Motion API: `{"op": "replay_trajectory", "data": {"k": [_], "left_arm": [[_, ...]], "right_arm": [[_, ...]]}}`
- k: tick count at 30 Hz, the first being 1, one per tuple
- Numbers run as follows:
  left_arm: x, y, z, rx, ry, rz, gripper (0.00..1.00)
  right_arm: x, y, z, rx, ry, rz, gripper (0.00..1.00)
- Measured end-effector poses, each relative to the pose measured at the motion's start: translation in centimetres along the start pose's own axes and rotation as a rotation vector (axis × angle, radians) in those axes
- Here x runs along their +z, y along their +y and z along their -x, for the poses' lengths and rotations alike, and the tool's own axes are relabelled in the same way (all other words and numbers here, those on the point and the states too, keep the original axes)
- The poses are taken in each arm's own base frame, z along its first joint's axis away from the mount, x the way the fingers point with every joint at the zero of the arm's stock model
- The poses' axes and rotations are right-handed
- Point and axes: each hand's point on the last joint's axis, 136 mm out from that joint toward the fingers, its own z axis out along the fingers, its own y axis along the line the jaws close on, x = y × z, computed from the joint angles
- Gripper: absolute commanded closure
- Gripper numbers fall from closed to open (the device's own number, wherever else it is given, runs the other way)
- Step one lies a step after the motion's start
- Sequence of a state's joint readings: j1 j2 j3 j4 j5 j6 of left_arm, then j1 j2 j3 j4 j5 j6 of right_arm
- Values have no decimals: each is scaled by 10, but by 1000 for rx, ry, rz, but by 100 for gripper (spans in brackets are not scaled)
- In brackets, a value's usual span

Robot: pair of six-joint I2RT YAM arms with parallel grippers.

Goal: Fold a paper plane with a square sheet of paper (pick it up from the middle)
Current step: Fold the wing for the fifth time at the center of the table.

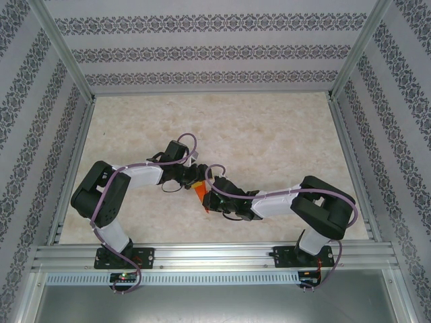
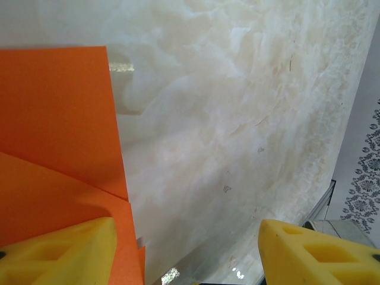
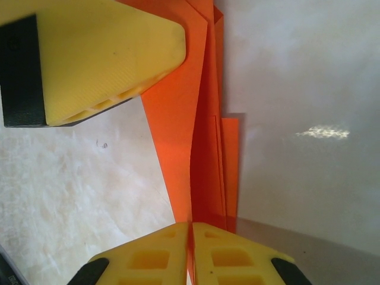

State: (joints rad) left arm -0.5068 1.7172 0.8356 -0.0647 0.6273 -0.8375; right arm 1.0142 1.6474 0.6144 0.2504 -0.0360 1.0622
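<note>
Right hand (image 3: 191, 254): clenched on the layered edge of the orange paper (image 3: 178, 148) | paper: partly folded, found between both hands on the worktop (image 2: 249, 119); judged light, limp, easily torn, best pinched at the creases | left hand (image 2: 187, 252): released, one finger (image 2: 59, 252) laid over the paper.

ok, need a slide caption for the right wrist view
Right gripper pinching the folded orange paper edge-on, marble tabletop behind.

Pale, glossy marbled table (image 1: 269, 134)
</note>
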Motion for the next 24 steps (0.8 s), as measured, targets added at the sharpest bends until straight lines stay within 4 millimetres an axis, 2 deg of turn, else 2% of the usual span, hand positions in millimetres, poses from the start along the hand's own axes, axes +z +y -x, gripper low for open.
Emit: {"op": "replay_trajectory", "data": {"k": [5, 9, 14, 19, 24], "left_arm": [[0, 0, 0, 2, 0, 0, 35], [1, 2, -1, 3, 4, 4, 35], [2, 3, -1, 5, 6, 6, 35], [2, 3, -1, 5, 7, 5, 35], [2, 2, -2, 7, 9, 4, 35]], "right_arm": [[0, -2, -1, 18, 0, -2, 85], [-1, -1, -1, 16, -1, 2, 73], [-4, 2, -2, 0, 2, 5, 71], [-3, -2, -9, -25, 26, -22, 73], [0, -3, -11, -32, 30, -38, 86]]}}
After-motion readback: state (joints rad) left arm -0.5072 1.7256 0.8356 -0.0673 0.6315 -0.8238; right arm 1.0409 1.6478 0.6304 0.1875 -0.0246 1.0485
